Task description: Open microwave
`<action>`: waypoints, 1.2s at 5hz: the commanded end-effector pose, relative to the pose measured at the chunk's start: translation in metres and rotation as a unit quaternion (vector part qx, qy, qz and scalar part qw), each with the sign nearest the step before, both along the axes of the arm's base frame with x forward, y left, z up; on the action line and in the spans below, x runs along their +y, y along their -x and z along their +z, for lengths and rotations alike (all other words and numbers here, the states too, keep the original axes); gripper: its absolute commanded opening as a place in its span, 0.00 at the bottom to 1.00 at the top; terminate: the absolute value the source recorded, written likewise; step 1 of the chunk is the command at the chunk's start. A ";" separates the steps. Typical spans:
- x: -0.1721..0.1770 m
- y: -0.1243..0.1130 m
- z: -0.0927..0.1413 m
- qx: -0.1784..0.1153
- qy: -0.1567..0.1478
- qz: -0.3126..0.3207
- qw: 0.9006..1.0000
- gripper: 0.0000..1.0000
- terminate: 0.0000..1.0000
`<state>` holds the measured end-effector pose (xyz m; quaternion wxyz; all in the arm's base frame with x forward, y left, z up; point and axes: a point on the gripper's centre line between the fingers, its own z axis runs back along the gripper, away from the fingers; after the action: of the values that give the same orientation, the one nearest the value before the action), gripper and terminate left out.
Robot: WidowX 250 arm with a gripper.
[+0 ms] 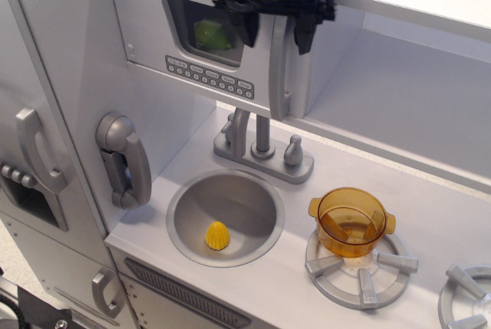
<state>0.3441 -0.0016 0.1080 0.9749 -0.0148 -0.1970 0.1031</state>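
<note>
Grey toy microwave door (pixel 201 34) sits shut above the round silver sink (pixel 225 215), black pincer (pixel 275 28) spread wide astride its long silver handle (pixel 278 68), nothing gripped yet, and a shallow bite could slip off when pulling.

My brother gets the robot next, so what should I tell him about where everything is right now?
Gripper: open, one finger on each side of the top of the microwave's handle, not closed on it.
Microwave: upper cabinet, door looks shut, something green behind its window.
Done: gripper lined up at the handle.
Left: close on the handle and pull the door open.
Nearby: faucet and sink below.
</note>
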 end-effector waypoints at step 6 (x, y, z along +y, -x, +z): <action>0.015 0.091 0.022 0.129 -0.013 -0.143 0.981 1.00 0.00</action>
<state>0.2532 0.0100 0.1149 0.9981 -0.0226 -0.0460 -0.0349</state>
